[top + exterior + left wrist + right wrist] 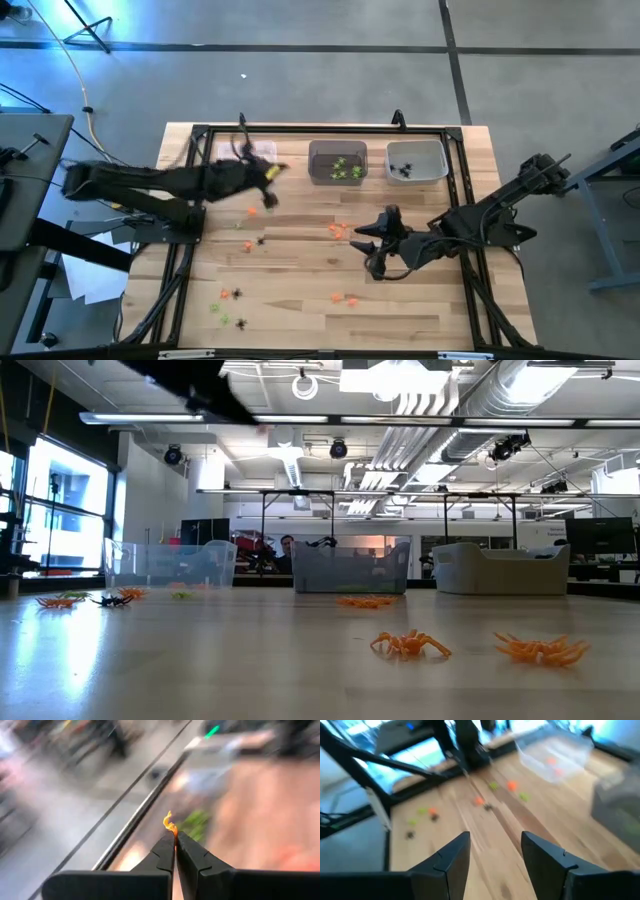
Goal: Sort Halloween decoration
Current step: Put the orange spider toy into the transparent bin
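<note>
Orange trinket (pixel 170 824), tiny and curled, pinched in left hand (pixel 175 842); right hand (pixel 495 851) spread.

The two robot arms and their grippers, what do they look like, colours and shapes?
Both arms are dark, nearly black, built of jointed segments. The left arm carries a small yellow patch near its wrist. The left gripper has two flat, dark, tapering fingers. The right gripper has two broader wedge-shaped dark fingers. The right arm looks angular and dark throughout.

Scattered trinkets (pixel 338 230) dot the table (pixel 300 318); three bins (pixel 337 162) block its far edge, open wood lying between.
</note>
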Motion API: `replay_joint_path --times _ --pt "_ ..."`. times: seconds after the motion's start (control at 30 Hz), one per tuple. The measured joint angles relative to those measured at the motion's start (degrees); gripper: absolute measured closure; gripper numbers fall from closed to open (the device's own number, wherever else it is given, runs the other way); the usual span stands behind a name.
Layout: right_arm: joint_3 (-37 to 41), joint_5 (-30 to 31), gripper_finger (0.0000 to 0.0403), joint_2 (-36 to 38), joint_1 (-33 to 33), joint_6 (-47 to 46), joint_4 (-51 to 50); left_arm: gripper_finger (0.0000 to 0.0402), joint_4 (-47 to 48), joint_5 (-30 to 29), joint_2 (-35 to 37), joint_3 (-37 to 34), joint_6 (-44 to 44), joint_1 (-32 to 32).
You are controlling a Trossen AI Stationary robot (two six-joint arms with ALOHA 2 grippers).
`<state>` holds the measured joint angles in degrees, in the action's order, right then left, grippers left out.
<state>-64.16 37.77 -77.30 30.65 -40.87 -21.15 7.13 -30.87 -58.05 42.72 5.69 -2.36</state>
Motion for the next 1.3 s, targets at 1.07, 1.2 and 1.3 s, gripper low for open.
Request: replay_joint_path --times 1.07,1.2,1.3 --pt "0.26 -3.31 0.0231 -0.19 0.04 -20.69 -24.98 0.0374 20.77 24.63 -6.83 -9.27 -10.04 -36.69" --pt "0.26 -4.42 0.0231 -0.22 0.04 -20.64 -24.98 0.0336 20.77 24.76 -6.84 -9.27 -10.03 -36.69" --pt "0.26 -4.42 0.0231 -0.22 -0.27 -20.64 -25.56 0.0304 20.79 24.76 -6.84 -9.27 -10.03 -36.69"
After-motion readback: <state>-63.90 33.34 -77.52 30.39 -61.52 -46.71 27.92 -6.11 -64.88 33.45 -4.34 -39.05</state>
